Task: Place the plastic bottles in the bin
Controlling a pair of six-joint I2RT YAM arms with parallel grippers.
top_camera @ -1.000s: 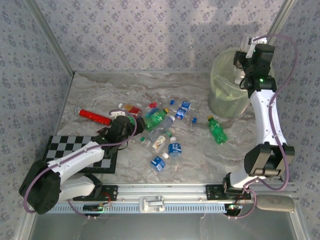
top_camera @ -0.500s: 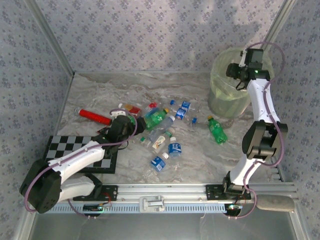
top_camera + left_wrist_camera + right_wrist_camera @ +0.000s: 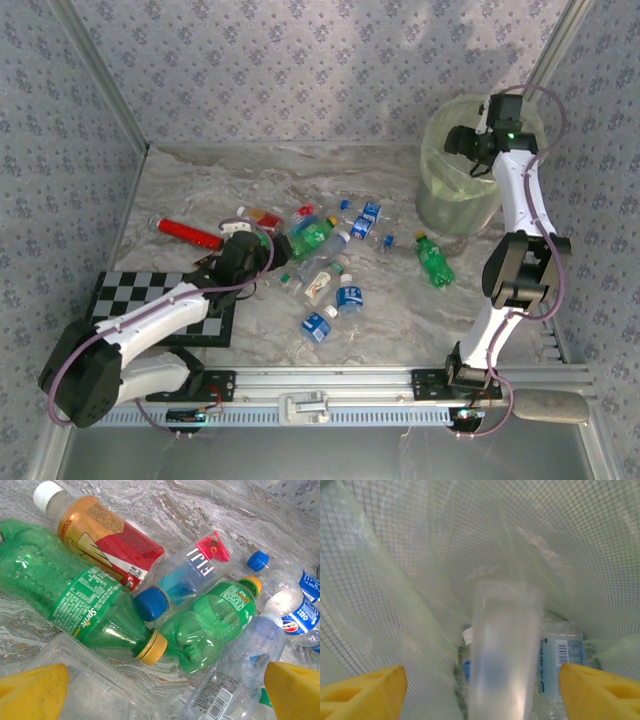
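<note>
Several plastic bottles [image 3: 322,262] lie scattered mid-table, and one green bottle [image 3: 435,260] lies apart near the bin [image 3: 440,205]. My left gripper [image 3: 250,255] hangs open over the pile's left side. In the left wrist view a green Sprite bottle [image 3: 60,595], an orange-red bottle [image 3: 107,542], a Fiji bottle [image 3: 192,572] and a smaller green bottle [image 3: 210,625] lie ahead of the left gripper [image 3: 165,690]. My right gripper [image 3: 462,140] is open over the bin's mouth. Between its fingers a blurred clear bottle [image 3: 505,650] hangs free above the green bag [image 3: 395,580].
A black-and-white checkerboard [image 3: 150,300] lies under the left arm. A long red cylinder [image 3: 190,233] rests at the far left. A clear plastic tray [image 3: 90,680] sits below the left fingers. More bottles [image 3: 562,655] lie at the bin's bottom. Patterned walls enclose the table.
The right arm has straightened and its gripper has swung left and down over the bin's mouth. The left arm and the table's bottles have not moved.
</note>
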